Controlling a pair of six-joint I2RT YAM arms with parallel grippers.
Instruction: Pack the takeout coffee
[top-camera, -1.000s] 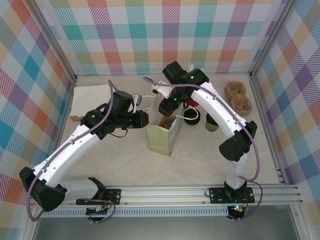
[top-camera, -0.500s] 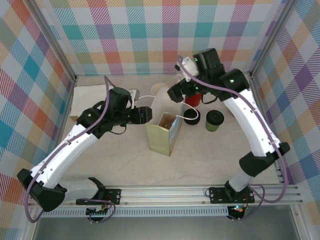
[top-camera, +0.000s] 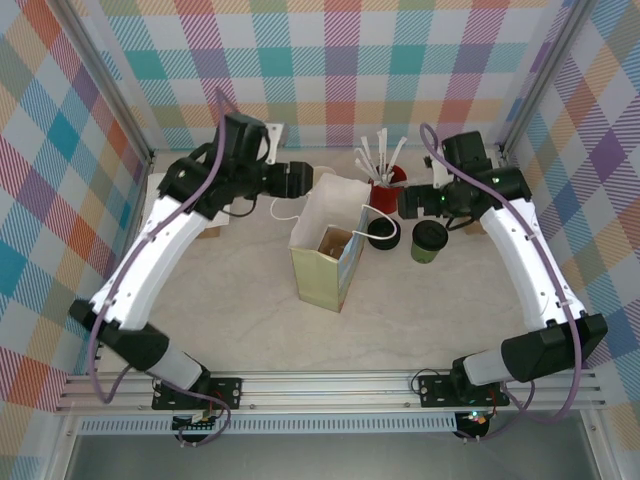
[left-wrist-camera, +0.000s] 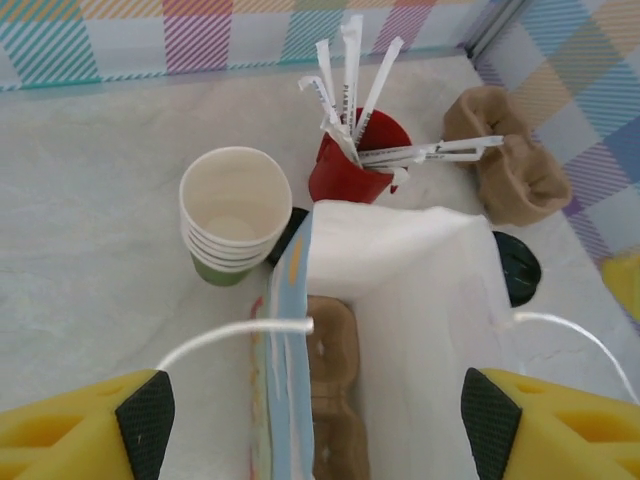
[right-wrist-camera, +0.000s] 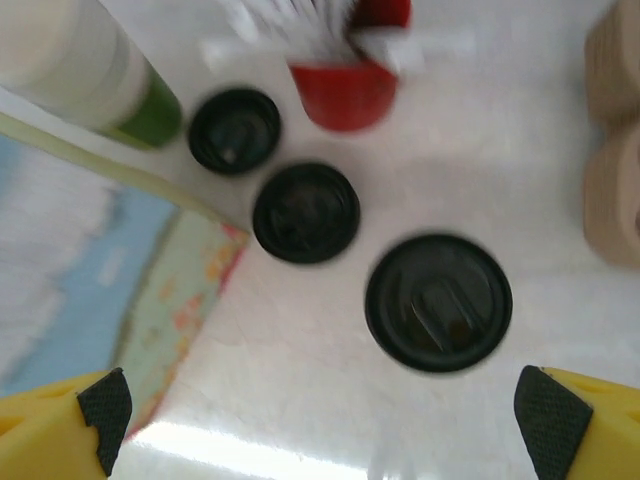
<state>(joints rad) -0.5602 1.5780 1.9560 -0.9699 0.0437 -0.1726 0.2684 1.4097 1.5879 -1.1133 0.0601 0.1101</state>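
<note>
The right gripper (right-wrist-camera: 328, 405) is hovering with jaws spread wide, the lidded takeout coffee (right-wrist-camera: 438, 302) just ahead of it. The left gripper (left-wrist-camera: 318, 420) is gaping wide over the paper bag (left-wrist-camera: 400, 260).

The work space is boxed in on three sides by panels printed with a pastel plaid of teal, orange, purple, yellow and pink: a back wall (top-camera: 330, 70), a left wall (top-camera: 50, 180) and a right wall (top-camera: 600, 180). Slanting metal corner posts, one on the left (top-camera: 110, 90) and one on the right (top-camera: 545, 85), mark where the panels meet. The tabletop (top-camera: 250, 320) is a pale cream surface with faint marbled veining (the left wrist view shows the veins best). Along its near edge runs a ribbed aluminium rail (top-camera: 330, 385), and beyond that lies a flat grey surface (top-camera: 350, 455). The light is soft and even, with a bright sheen on the tabletop in the right wrist view.
</note>
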